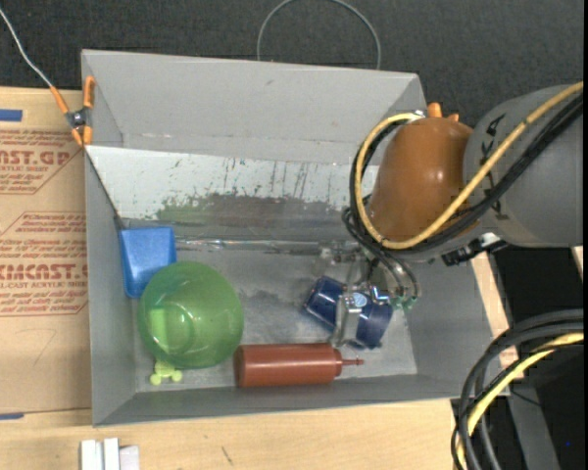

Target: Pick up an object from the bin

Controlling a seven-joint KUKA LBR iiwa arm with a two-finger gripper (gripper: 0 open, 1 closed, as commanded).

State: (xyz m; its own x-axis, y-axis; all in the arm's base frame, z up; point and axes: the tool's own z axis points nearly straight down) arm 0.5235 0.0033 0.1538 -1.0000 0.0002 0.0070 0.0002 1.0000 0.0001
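My gripper (352, 311) is down at the bin's right side, under the arm's orange cover, right on top of a dark blue glossy thing (325, 304). This blue thing shows on both sides of the gripper's metal tip. A red squeeze bottle (286, 365) lies on its side just in front of it, along the bin's near wall, with its nozzle pointing right.
A round translucent green bowl-like thing (190, 316) sits at the front left, with a small yellow-green piece (164, 374) by its near edge. A light blue foam block (146, 256) leans against the left wall behind it. The arm and its cables cover the back part of the bin's right wall.
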